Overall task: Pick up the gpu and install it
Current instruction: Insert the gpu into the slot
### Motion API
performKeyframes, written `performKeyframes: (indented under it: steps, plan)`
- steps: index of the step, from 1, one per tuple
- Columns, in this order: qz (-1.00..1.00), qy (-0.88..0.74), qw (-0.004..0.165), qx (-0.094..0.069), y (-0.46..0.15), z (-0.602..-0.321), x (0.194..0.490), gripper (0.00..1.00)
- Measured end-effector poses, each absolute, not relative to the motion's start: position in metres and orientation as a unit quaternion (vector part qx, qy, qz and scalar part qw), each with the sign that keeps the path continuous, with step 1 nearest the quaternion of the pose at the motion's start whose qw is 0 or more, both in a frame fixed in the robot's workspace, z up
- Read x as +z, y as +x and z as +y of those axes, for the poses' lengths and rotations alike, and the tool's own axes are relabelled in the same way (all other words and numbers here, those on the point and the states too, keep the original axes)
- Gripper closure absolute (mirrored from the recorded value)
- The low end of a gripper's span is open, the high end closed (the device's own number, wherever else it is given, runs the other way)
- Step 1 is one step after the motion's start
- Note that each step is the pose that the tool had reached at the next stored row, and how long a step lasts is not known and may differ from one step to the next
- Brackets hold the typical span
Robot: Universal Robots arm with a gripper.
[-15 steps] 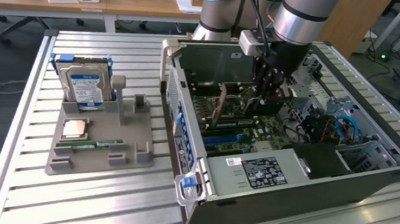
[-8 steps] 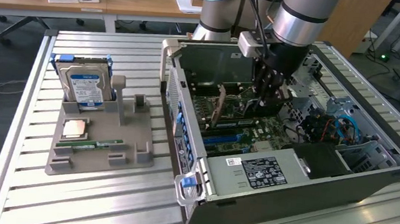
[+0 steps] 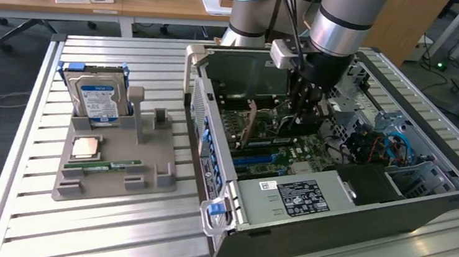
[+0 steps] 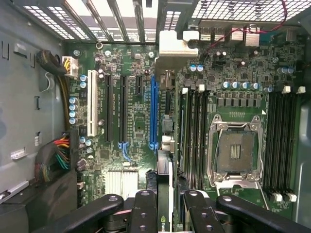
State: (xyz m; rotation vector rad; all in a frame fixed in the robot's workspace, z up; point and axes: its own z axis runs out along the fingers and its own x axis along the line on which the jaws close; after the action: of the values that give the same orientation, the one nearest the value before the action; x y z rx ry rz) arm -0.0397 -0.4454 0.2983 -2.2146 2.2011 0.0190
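Open computer case (image 3: 328, 237) lying on its side on a slatted metal table (image 3: 120, 237), with the arm reaching down into it. The tool (image 4: 168, 199) is closed to a narrow gap on the gpu (image 4: 164, 218), which sits edge-on between the dark fingers (image 4: 145, 208). A green logo shows on the card's near edge. In the wrist view, the card hangs above the motherboard (image 4: 136, 121). It lies close to the long blue slot (image 4: 154, 111) and roughly parallel to it, between that slot and the black memory slots (image 4: 194, 131). Whether its lower edge touches the board cannot be told. The bare processor socket (image 4: 236, 150) lies further to that side. On the exterior view's left, well apart from the case, a grey holder (image 3: 108, 180) carries an upright hard drive (image 3: 97, 98), a square processor chip (image 3: 86, 147) and a narrow green memory stick (image 3: 114, 166).
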Motion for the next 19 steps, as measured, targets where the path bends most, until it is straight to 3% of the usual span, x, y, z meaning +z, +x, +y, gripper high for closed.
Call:
performKeyframes:
  steps: [19]
  plan:
    - [0.703, -0.711, 0.010, 0.005, -0.0470, -0.4492, 0.2916, 0.74]
